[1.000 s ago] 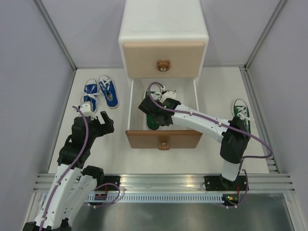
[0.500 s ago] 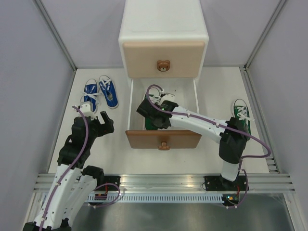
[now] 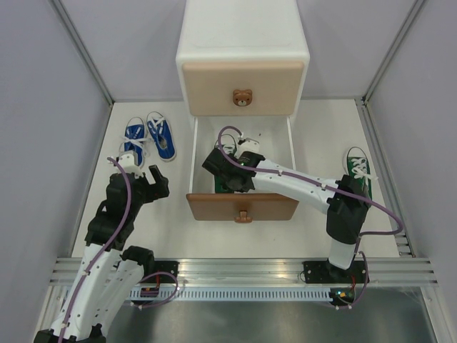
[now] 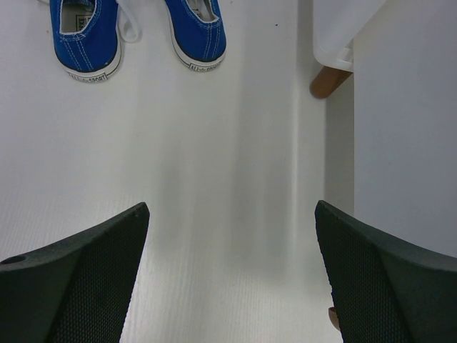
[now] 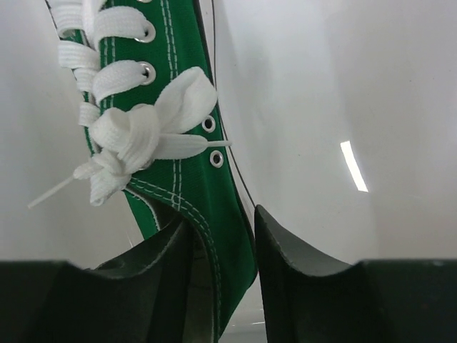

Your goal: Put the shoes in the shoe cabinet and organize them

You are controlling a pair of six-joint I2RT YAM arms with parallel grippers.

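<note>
Right gripper (image 5: pixel 221 218) straddles the green shoe's (image 5: pixel 182 179) heel canvas inside the open lower drawer (image 3: pixel 214 206); it is opening, not pinching. Blue shoes' (image 4: pixel 100 43) heel print is too small to read.

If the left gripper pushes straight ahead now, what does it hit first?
Left gripper: likely bare table first if tilted down; otherwise the blue shoe nearer the cabinet. Depth unclear.
</note>
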